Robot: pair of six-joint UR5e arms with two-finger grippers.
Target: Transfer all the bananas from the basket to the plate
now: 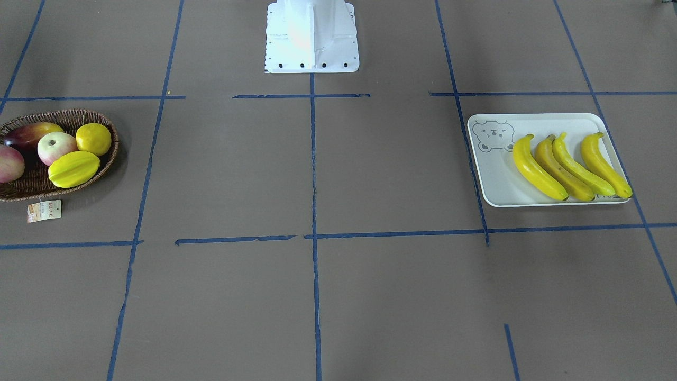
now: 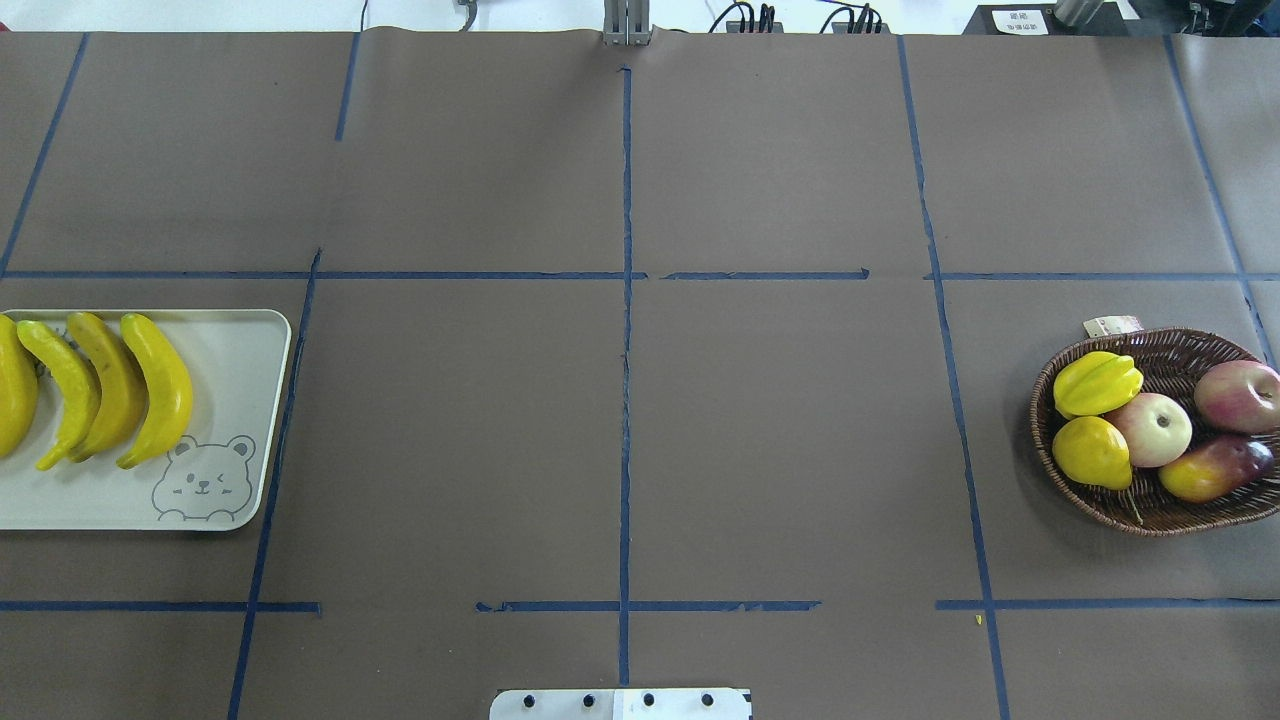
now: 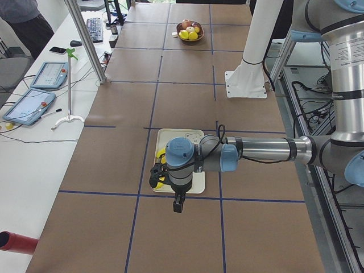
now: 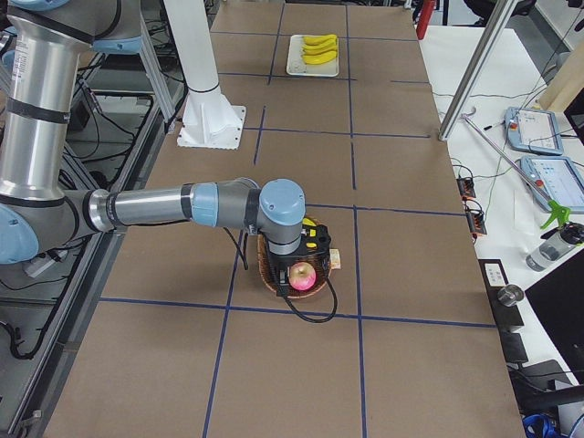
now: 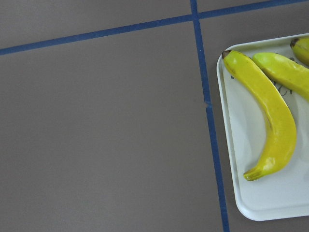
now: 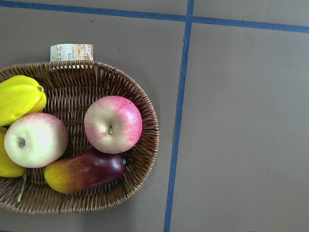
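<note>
On the surface (image 2: pixel 620 440), the plate (image 2: pixel 240 340) lay far left and the basket (image 2: pixel 1150 515) far right. All four bananas (image 2: pixel 165 390) lay side by side on the plate. The left hand (image 3: pixel 154 177) hung above them and the right hand (image 4: pixel 308 251) above the basket; whether either was open could not be told.

4 bananas (image 2: pixel 160 390), 2 apples (image 2: pixel 1150 430); mango (image 2: pixel 1215 468), lemon (image 2: pixel 1090 452), starfruit (image 2: pixel 1097 384) 1 ea.

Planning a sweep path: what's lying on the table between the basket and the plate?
Only bare table crossed by blue tape, as the overhead view shows.
</note>
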